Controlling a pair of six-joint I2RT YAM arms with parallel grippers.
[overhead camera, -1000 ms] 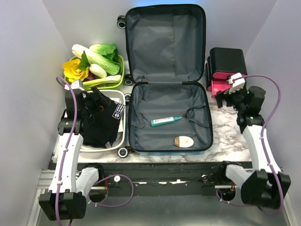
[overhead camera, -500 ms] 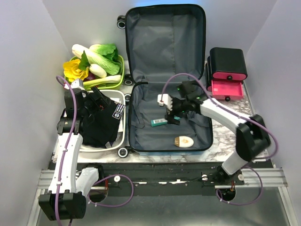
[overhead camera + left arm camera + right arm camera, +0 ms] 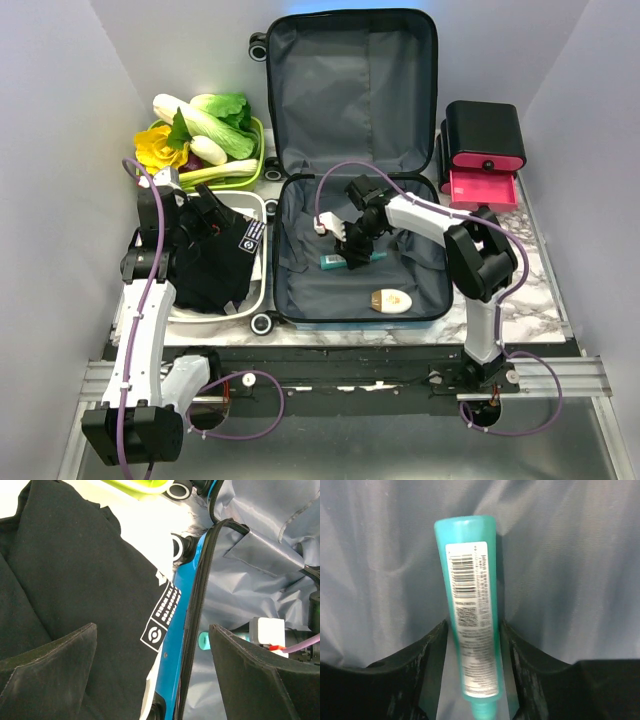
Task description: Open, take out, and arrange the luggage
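Straddling teal tube (image 3: 470,630), right hand (image 3: 473,635); barcode label (image 3: 469,592) seen wrist view.

This is a robot-manipulation lab booth. Plain white panel walls (image 3: 60,150) close in the left, right and far sides of a marble-patterned desk (image 3: 500,300), and along the lower edge of the top view a bare aluminium rail (image 3: 570,372) carries two white-and-black robot arms (image 3: 140,320) trailing purple cables (image 3: 283,400). The objects look like staged props: plush toy vegetables (image 3: 205,125) at upper left sit beside an opened small bright-blue hard-shell suitcase (image 3: 350,100) at centre.
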